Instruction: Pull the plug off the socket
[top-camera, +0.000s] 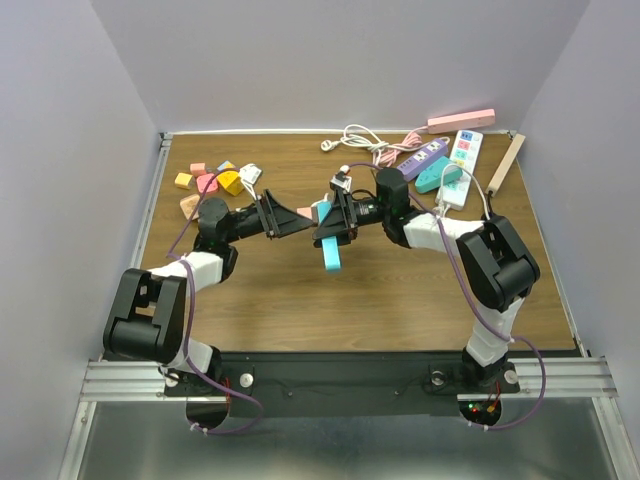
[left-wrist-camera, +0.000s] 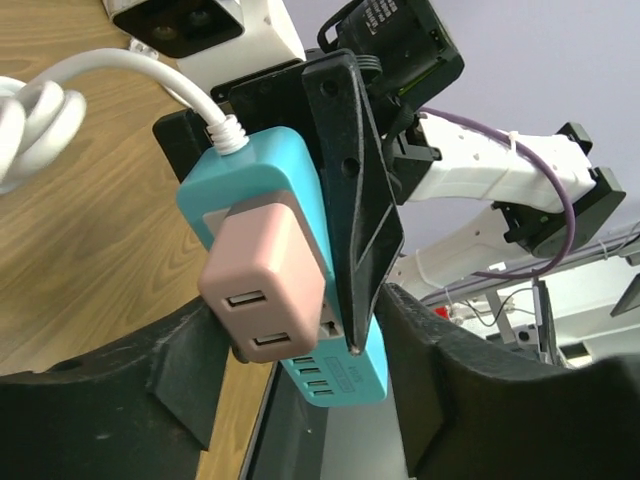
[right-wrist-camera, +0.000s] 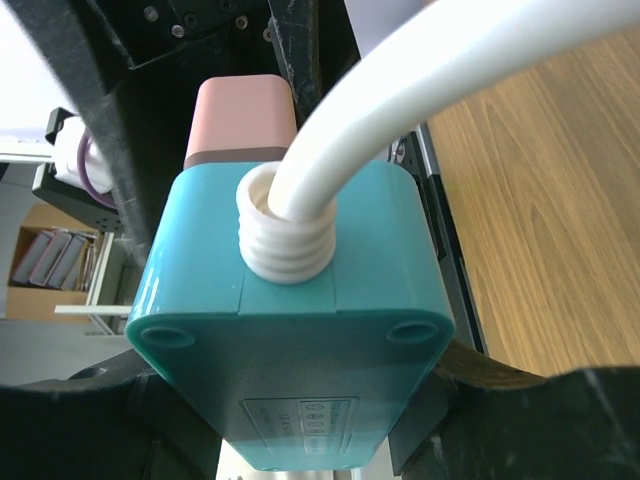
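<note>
Your right gripper is clamped on the cable end of the teal power strip. It holds the strip over the wooden table at the centre of the top view. The pink USB charger plug is seated in the strip's face. Your left gripper stands wide, one finger on each side of the plug, but the views don't show whether its pads touch it. A white cable leaves the strip's held end.
</note>
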